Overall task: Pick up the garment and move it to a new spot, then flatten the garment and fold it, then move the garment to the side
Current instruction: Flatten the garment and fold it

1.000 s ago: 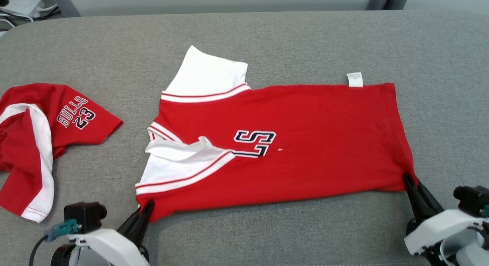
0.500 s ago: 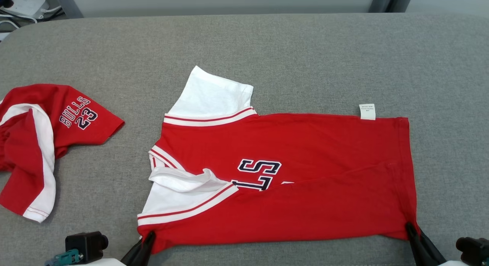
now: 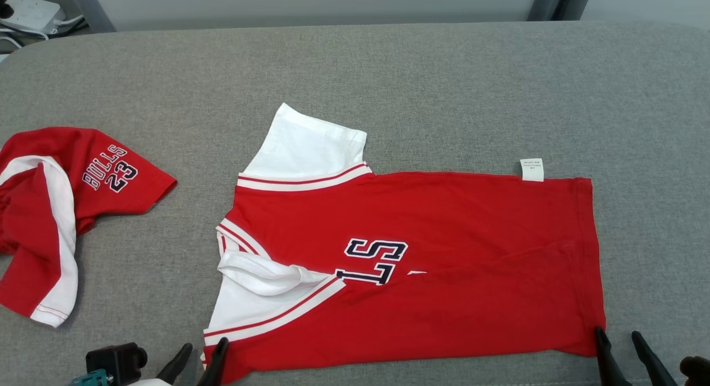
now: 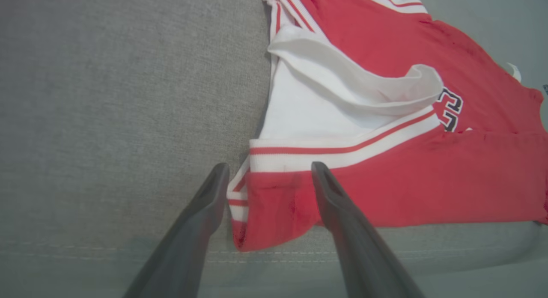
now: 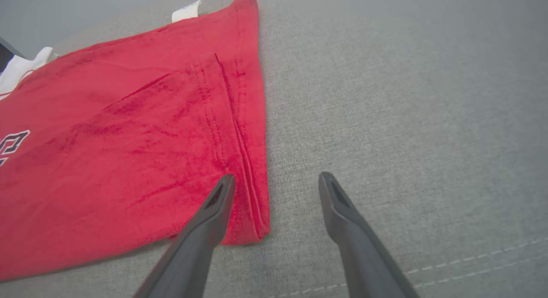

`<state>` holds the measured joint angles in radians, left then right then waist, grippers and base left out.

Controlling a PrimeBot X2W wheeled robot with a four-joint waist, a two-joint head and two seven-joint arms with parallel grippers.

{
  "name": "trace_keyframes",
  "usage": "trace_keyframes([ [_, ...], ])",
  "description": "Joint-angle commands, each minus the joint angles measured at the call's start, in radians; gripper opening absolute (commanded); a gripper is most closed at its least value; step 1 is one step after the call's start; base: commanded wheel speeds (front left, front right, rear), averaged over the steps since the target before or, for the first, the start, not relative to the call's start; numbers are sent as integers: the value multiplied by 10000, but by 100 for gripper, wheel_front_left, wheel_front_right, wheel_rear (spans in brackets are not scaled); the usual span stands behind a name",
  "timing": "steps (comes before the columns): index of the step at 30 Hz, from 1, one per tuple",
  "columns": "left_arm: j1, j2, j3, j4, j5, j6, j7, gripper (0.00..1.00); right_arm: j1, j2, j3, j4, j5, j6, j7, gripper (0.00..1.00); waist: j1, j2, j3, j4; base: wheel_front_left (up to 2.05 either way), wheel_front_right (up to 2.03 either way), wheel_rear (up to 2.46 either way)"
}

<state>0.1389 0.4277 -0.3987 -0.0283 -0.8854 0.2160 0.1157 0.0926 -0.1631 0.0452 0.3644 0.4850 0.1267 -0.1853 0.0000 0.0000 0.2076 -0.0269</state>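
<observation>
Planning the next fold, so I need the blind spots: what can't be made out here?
- Jersey lettering: head view, half covered by the folded-over near flap.
- Care label: head view, print too small.
- BULLS 23 garment: cut off by head view's left edge.
- Left pincer, right pincer: bodies cut off by bottom edge.
</observation>
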Motion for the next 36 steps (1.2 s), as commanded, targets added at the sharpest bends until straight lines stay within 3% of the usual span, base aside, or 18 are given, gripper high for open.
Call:
trace_keyframes([
  [1, -429, 202, 526, -289, 128, 99, -258, 100, -13, -224, 23, -300, -74, 40, -273, 100, 0, 0, -23, 4, 0, 0, 0],
  [4, -507, 254, 771, -531, 309, 232, -657, 100, -70, -170, -321, -578, -214, 40, -453, 100, 0, 0, -82, -13, 0, 0, 0],
  [9, -863, 600, 1247, -1296, 1201, 827, -1462, 100, -259, 38, -1112, -1369, -784, 40, -649, 100, 0, 0, -189, -97, 0, 0, 0],
  [16, -1687, 950, 1252, -1811, 2475, 1465, -1891, 100, -872, 376, -1317, -2195, -1540, 40, -710, 100, 0, 0, -211, -375, 0, 0, 0],
  [36, -3068, 990, 732, -1517, 2987, 1432, -1442, 100, -1563, 536, -585, -1851, -1639, 40, -732, 100, 0, 0, 123, -843, 0, 0, 0],
])
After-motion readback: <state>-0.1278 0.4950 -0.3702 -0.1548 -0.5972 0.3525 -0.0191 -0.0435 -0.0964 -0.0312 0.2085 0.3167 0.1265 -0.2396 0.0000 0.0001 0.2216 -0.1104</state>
